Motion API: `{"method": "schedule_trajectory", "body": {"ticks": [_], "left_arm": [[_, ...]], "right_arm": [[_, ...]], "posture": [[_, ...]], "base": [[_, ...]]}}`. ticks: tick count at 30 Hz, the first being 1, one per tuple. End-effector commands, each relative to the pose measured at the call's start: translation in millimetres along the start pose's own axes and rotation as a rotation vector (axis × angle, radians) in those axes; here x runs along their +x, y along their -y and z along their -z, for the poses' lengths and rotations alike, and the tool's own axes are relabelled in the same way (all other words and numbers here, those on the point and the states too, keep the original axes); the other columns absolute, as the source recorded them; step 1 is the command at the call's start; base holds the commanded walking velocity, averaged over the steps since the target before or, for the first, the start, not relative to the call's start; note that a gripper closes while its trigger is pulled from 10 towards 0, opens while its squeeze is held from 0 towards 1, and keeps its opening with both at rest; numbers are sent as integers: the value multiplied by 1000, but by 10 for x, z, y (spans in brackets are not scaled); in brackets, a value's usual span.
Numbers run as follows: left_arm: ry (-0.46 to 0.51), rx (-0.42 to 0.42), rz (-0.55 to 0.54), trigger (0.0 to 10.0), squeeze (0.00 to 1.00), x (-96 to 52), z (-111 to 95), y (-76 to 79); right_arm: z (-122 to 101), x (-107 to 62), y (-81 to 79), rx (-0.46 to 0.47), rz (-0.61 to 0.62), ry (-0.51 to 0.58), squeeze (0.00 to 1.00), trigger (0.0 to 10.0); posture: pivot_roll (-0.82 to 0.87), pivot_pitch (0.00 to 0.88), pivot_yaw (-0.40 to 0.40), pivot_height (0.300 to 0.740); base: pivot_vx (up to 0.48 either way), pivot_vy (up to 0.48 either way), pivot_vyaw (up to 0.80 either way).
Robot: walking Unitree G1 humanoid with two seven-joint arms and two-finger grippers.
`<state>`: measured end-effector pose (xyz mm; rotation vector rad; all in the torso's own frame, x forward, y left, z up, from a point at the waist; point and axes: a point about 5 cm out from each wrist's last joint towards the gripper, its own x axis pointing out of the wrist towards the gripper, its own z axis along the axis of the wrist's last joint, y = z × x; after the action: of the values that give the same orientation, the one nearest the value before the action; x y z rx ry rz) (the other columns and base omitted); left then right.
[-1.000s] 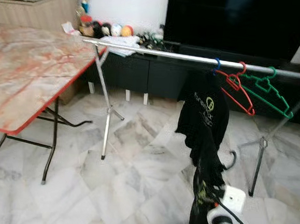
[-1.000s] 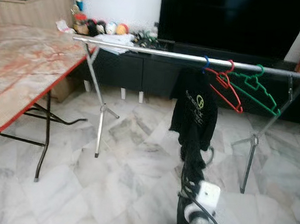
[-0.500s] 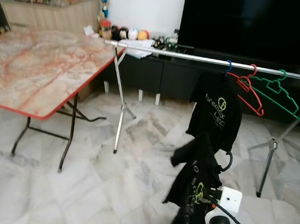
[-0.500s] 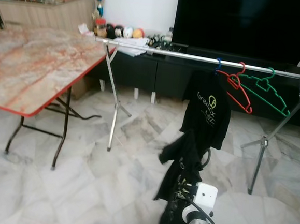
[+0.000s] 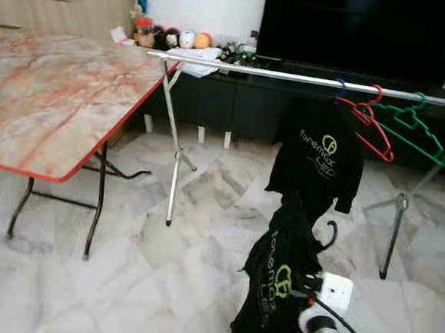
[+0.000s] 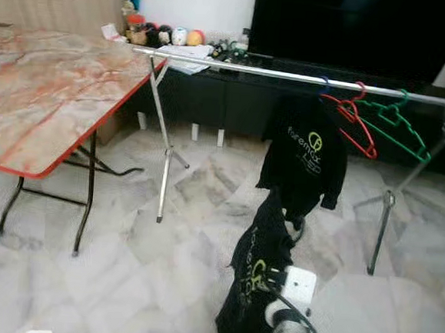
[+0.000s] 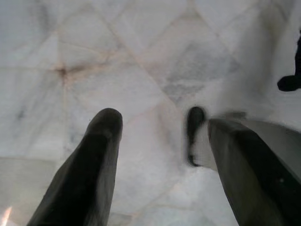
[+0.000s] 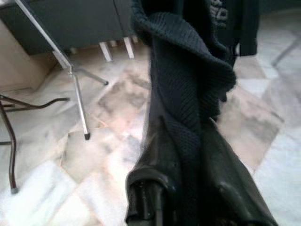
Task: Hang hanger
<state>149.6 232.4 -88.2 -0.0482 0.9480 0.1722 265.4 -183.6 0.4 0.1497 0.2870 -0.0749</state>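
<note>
Since a second ago the carried shirt (image 5: 279, 283) has spread wider and now hangs below and in front of the shirt already on the rail, and the camera has shifted too. Nearest, the right claw (image 8: 188, 188) is clamped on a fold of this dark knit cloth, fingers pressed tight against it; a black hook (image 5: 330, 235), probably the hanger's, curls up just above and beyond the claw, though blur leaves this unsure. The left claw (image 7: 160, 141) hangs idle over the floor, fingers spread wide and holding nothing.

To hang it well, the claw should rise until the hook clears the rail, move forward, then lower so the hook seats on a bare stretch, away from the hangers beyond it. The grip must hold until the hook bears weight, since soft cloth can slip.

Up and ahead of the claw, a thin shiny metal rail (image 5: 253, 71) carries a limp black printed shirt (image 5: 319, 162), a red hanger (image 5: 368, 128) and a green hanger (image 5: 414, 129), both thin plastic. Off to the claw's left stands a smooth marbled table (image 5: 43, 98) with a red rim.
</note>
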Motion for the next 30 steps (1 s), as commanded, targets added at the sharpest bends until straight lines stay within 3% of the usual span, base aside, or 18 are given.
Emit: {"method": "schedule_trajectory", "body": {"ticks": [1, 10, 13, 14, 15, 16, 18, 20, 22, 24, 30], "left_arm": [[-13, -3, -21, 10000, 0, -10, 8, -84], [-15, 18, -23, 10000, 0, -17, 14, -112], [-11, 16, -23, 10000, 0, -18, 6, -125], [-6, 27, -20, 10000, 0, -17, -9, -131], [-6, 27, -20, 10000, 0, -17, -9, -131], [10, 70, -5, 10000, 0, -11, -52, -131], [31, 116, 10, 10000, 0, -3, -112, -131], [107, 246, 37, 10000, 0, 26, -329, -100], [182, 365, 71, 10000, 0, 53, -546, -6], [229, 407, 93, 10000, 0, 68, -691, 74], [471, 575, 165, 10000, 0, 3, -1402, 193]], "right_arm": [[-91, 43, -68, 9, -17, 41, 0, 10000], [-87, 54, -85, 7, -29, 35, 0, 10000], [-59, 73, -101, -32, -54, -7, 0, 10000], [-31, 82, -132, -94, -104, -39, 0, 10000], [-31, 82, -132, -94, -104, -39, 0, 10000], [-9, 93, -160, -192, -170, -72, 0, 10000], [-2, 102, -157, -249, -211, -93, 0, 10000], [10, 91, -185, -445, -386, -125, 0, 10000], [7, 71, -188, -573, -489, -131, 0, 10000], [10, 63, -178, -614, -541, -151, 0, 10000], [-118, 98, -119, -695, -685, -168, 0, 10000]], "posture": [[41, 47, -11, 740], [42, 46, -8, 740], [42, 47, -7, 740], [41, 48, -3, 740], [41, 48, -3, 740], [44, 51, 1, 740], [42, 53, 3, 740], [37, 55, 7, 740], [38, 57, 8, 740], [40, 57, 10, 740], [27, 51, 23, 740]], "base": [[0, 307, 0], [0, 95, 0], [0, 0, 0], [0, 0, 0], [0, 0, 0], [0, 0, 0], [0, 0, 0], [0, 0, 0], [0, 0, 0], [0, 0, 0], [0, 0, 0]]}}
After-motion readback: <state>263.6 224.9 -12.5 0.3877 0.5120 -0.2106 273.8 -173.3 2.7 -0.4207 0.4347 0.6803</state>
